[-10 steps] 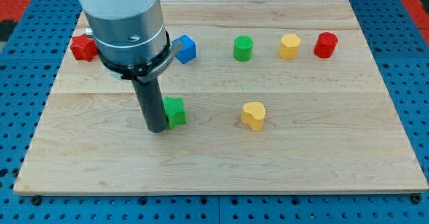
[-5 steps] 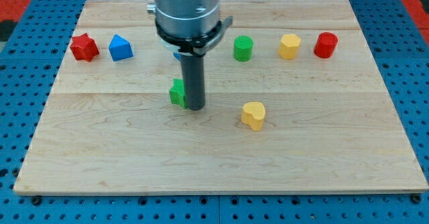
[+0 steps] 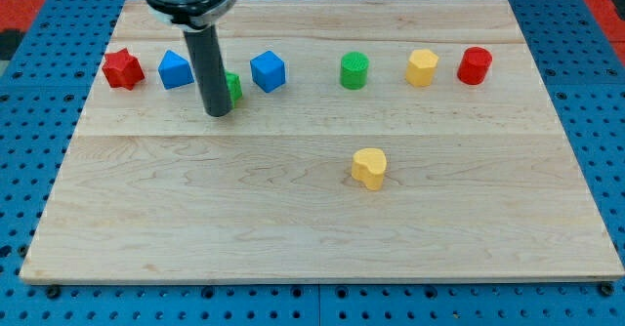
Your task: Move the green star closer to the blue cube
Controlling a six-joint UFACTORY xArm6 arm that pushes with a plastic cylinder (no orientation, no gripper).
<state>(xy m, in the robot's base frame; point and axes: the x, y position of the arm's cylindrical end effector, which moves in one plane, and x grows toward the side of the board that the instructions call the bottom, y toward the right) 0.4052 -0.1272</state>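
The green star point(image 3: 232, 87) lies near the board's top left, mostly hidden behind my rod. My tip point(image 3: 218, 113) rests on the board, touching the star's left and lower side. The blue cube point(image 3: 268, 70) sits just to the star's right, with a small gap between them. A second blue block, a triangular one point(image 3: 176, 69), sits to the left of my rod.
A red star point(image 3: 122, 68) lies at the board's far left. A green cylinder point(image 3: 354, 70), a yellow hexagonal block point(image 3: 421, 68) and a red cylinder point(image 3: 475, 64) line the top right. A yellow heart point(image 3: 369, 168) lies mid-board. The wooden board point(image 3: 312, 238) sits on blue pegboard.
The green star has moved up and left from mid-board to the top row, close to the blue cube. My rod swung from the star's right side to its left.
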